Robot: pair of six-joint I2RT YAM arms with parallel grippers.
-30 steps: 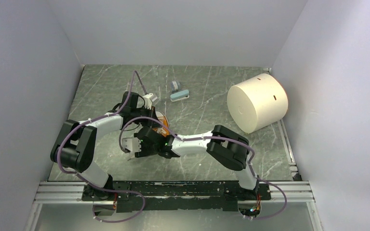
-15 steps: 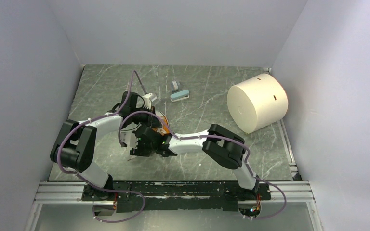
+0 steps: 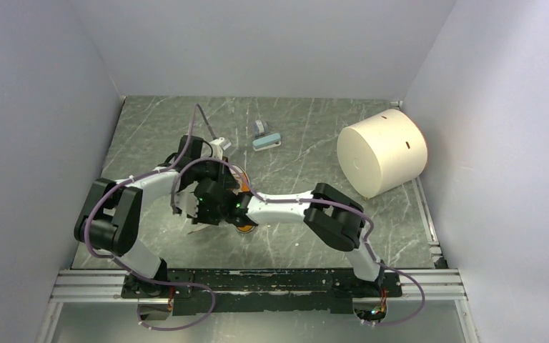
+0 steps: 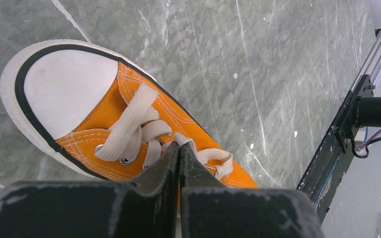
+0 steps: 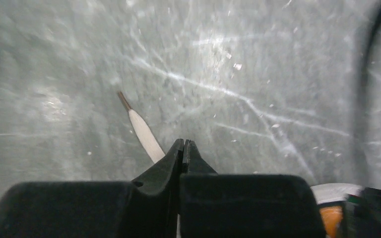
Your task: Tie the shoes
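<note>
One orange sneaker (image 4: 96,111), likely light; laces (image 4: 129,124) soft, probably slippery. We are pinching them: left gripper (image 4: 179,147) clamped close against the sneaker, right gripper (image 5: 183,145) clamped by a free end.

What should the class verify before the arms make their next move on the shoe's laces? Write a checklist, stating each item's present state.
1. Left gripper shut on a lace: ok.
2. Right gripper shut on the lace end: ok.
3. Shoe sole-down on the table: ok.
4. Bow formed: cannot tell, fingers hide the upper eyelets.
5. Grippers clear of each other: cannot tell, they overlap seen from above.
</note>
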